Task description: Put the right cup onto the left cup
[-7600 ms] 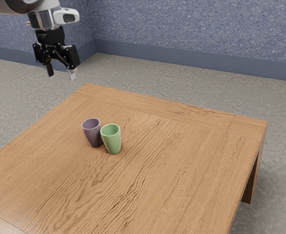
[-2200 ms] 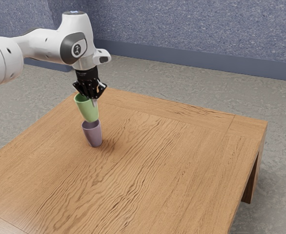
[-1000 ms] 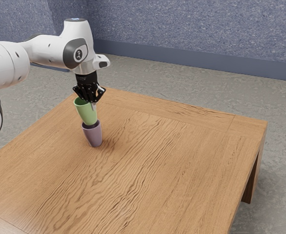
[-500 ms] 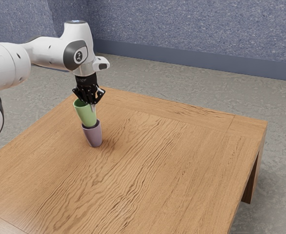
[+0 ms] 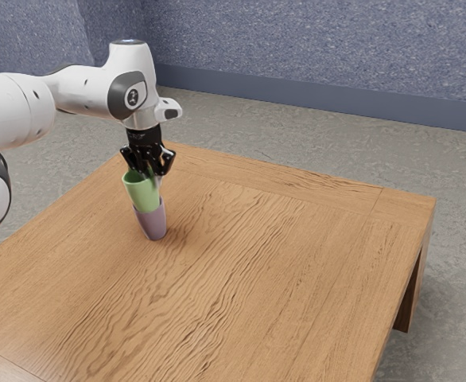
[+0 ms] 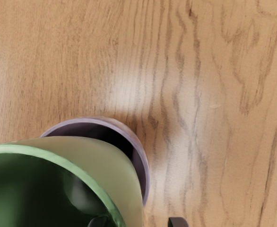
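One smooth, tapering green cup (image 5: 142,193), pale at the lip and dark within, is sitting with its lower part inside the purple cup (image 5: 151,224) on the table (image 5: 297,263). We are keeping our gripper (image 5: 152,175) unclenched, its jaws straddling the green wall.

The green cup (image 5: 144,196) is blocking most of the mouth of the purple cup (image 5: 153,226) — its wall is rising between the parted fingers of the gripper (image 5: 153,177). The arm (image 5: 82,86) is crowding the exterior view's left; toward its right, the tabletop (image 5: 297,263) is offering broad passing room.
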Controlling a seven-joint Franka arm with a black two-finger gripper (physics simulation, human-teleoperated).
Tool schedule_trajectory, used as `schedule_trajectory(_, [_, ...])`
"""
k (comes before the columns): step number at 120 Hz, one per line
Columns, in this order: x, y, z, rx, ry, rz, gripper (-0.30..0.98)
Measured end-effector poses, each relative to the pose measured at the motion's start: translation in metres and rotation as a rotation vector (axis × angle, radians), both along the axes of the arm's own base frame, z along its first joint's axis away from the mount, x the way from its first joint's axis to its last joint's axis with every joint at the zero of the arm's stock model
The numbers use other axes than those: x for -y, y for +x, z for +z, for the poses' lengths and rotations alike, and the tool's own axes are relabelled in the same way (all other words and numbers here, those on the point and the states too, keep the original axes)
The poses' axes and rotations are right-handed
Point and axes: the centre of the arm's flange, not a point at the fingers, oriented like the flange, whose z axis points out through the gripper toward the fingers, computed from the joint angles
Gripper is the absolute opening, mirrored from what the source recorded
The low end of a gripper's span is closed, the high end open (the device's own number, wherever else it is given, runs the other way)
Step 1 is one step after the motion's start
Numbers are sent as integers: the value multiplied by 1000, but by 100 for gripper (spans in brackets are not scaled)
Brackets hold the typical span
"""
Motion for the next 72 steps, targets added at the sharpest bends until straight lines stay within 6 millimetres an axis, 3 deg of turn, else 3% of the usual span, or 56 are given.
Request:
schedule_trajectory(14, [1, 0, -1, 0, -7, 2, 38])
schedule_trajectory(31, [0, -2, 9, 15, -8, 4, 52])
schedule_trajectory(45, [6, -9, 45, 59, -7, -6, 58])
schedule_trajectory(72, [25, -49, 128, 124, -14, -34, 63])
